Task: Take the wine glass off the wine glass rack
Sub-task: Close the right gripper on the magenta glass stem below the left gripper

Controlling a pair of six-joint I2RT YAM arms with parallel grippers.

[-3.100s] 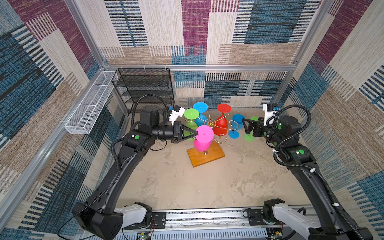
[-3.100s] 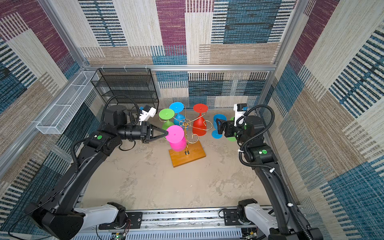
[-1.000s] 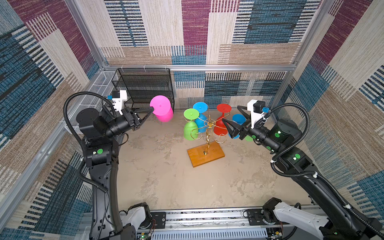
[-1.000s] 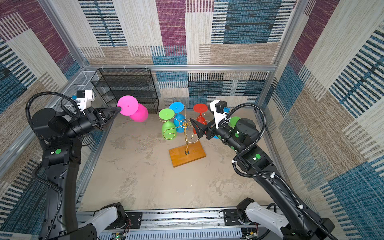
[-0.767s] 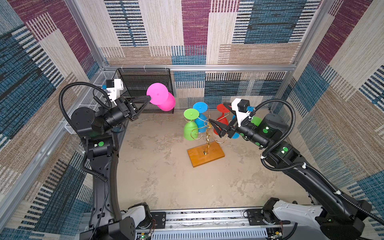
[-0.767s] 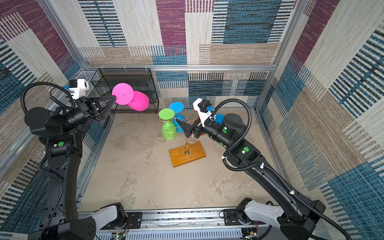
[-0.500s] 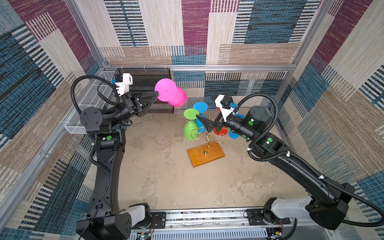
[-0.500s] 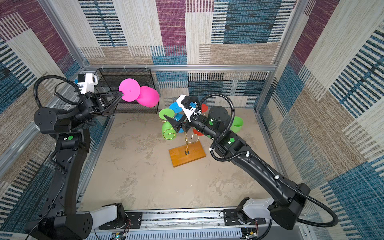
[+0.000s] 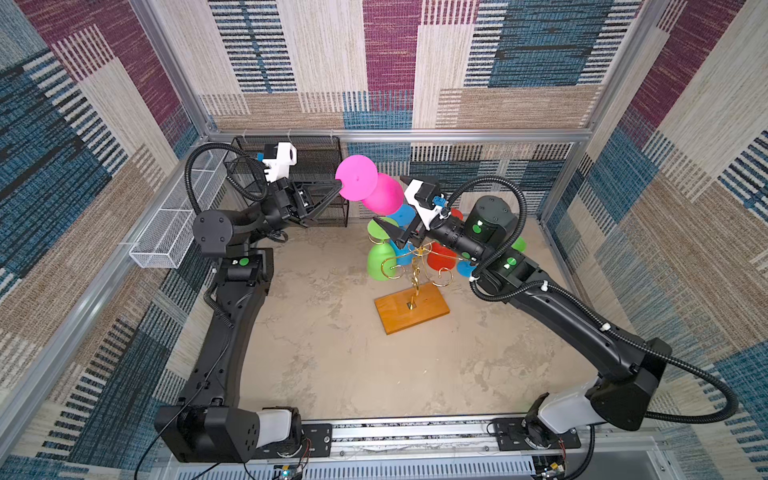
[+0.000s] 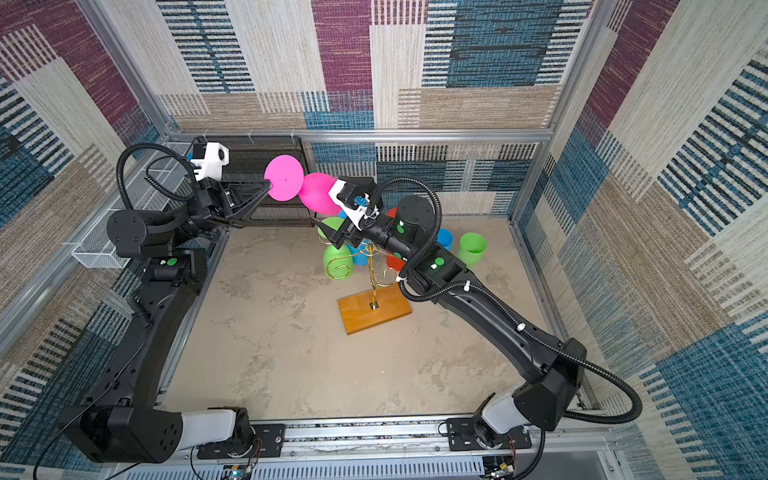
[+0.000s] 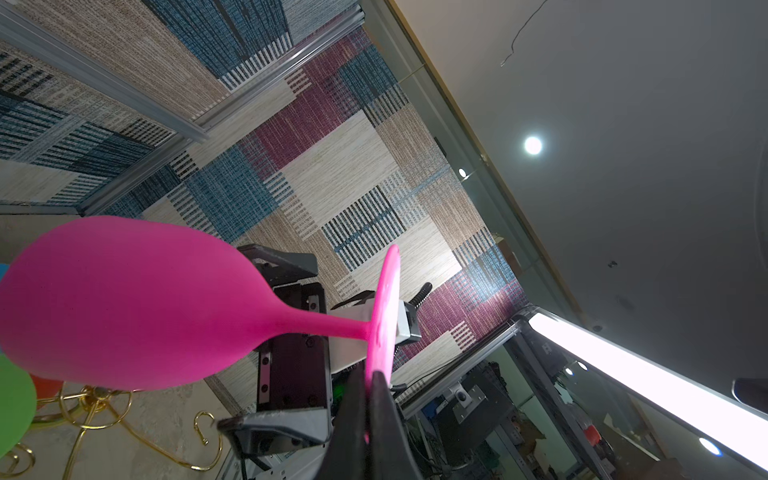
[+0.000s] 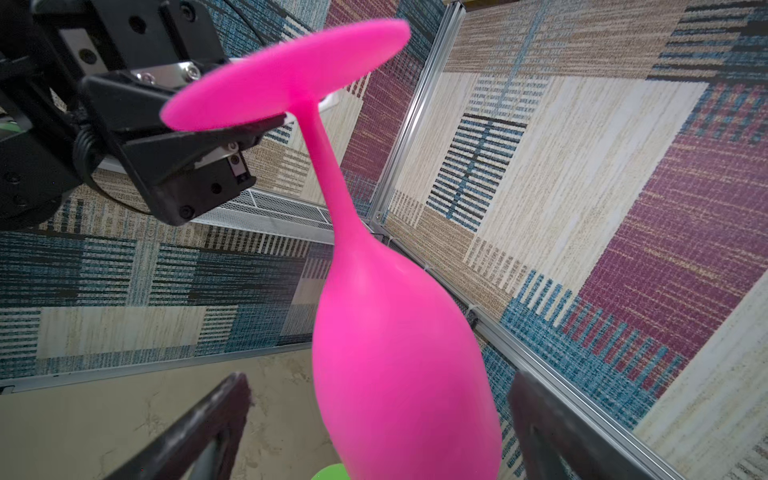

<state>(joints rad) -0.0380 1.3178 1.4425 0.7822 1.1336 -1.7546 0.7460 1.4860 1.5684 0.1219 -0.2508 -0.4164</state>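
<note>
left hand (image 9: 338,189) pinching wine glass (image 9: 383,200) foot, right hand (image 12: 378,386) by bowl

- bright, even light in both top views; colours clean, nothing washed out.
- only faint, soft shadows on the floor (image 9: 332,365) beneath the arms.
- the walls bow outward toward the edges of the top views.
- left wrist view: a round ceiling lamp (image 11: 532,145) and a light strip (image 11: 648,365) burn out to white glare.
- right wrist view: the pink wine glass (image 12: 399,353) has slightly soft edges; the fingers (image 12: 216,415) of the right gripper (image 12: 380,380) are smeared, out of focus.
</note>
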